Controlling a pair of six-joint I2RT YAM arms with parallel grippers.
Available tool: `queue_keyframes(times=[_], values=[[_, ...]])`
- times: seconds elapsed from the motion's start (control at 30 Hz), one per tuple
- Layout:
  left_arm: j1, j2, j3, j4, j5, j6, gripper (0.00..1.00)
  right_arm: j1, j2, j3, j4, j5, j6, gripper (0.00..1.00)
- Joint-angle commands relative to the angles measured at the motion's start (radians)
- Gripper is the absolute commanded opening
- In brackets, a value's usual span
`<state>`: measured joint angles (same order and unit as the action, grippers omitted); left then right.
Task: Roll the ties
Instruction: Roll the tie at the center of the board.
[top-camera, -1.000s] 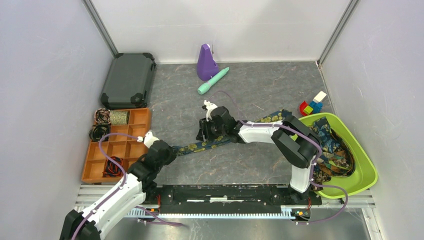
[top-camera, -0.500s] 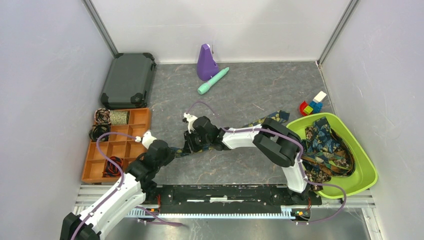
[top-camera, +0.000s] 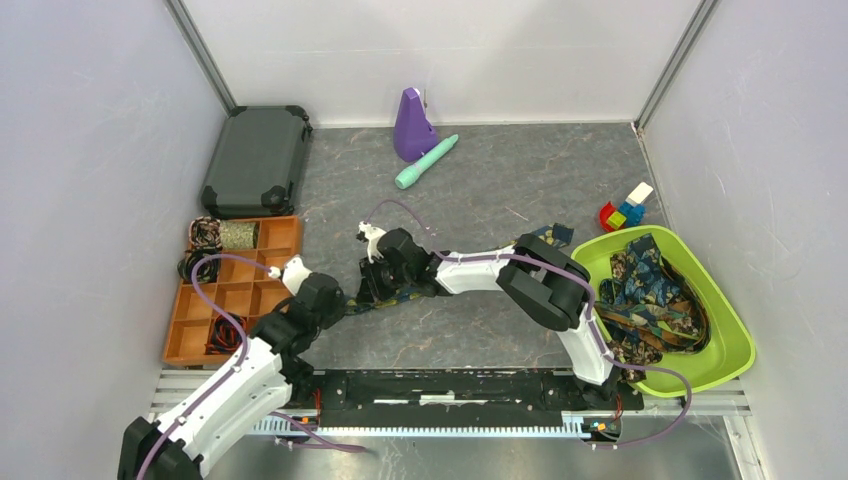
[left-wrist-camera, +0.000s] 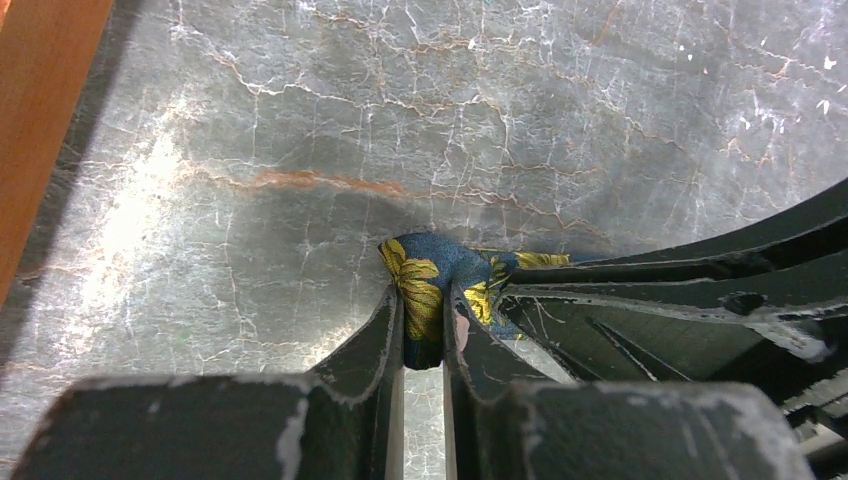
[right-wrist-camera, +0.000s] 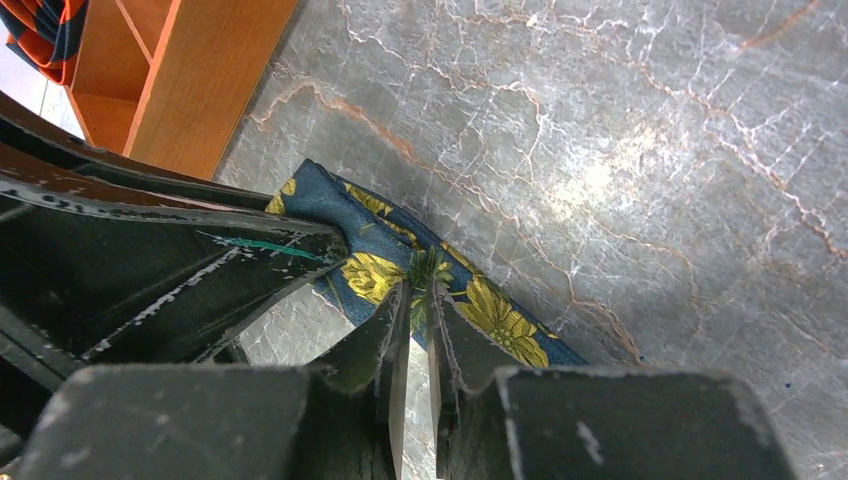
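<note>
A navy tie with yellow flowers lies flat across the table, mostly hidden under my right arm; its far end shows by the green bin. My left gripper is shut on the tie's left end, which bulges out between the fingertips. My right gripper is shut on a pinched fold of the same tie close beside the left one, its jaws nearly together. Each gripper's fingers show in the other's wrist view.
A green bin at the right holds several more ties. An orange divided tray at the left holds coiled ties. A black case, a purple object, a teal pen and toy blocks lie farther back.
My right gripper has moved left along the tie until it sits right beside my left gripper. The left gripper has stayed about where it was, still holding the tie's end.
</note>
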<state>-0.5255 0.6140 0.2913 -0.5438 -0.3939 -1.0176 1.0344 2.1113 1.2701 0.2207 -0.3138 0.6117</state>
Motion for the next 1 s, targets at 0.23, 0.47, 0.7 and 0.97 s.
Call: queue_keyframes(times=[0.23, 0.47, 0.7, 0.97], values=[[-0.011, 0.070, 0.074, -0.007, -0.076, 0.061, 0.02, 0.005, 0.007, 0.078, -0.015, -0.009, -0.021, 0.15], [-0.020, 0.085, 0.101, -0.018, -0.099, 0.077, 0.02, 0.008, 0.042, 0.098, 0.008, -0.032, -0.002, 0.14], [-0.054, 0.126, 0.131, -0.028, -0.140, 0.086, 0.02, 0.012, 0.078, 0.129, 0.046, -0.072, 0.026, 0.14], [-0.179, 0.255, 0.194, -0.081, -0.293, 0.062, 0.02, 0.010, 0.057, 0.087, 0.069, -0.101, 0.013, 0.14]])
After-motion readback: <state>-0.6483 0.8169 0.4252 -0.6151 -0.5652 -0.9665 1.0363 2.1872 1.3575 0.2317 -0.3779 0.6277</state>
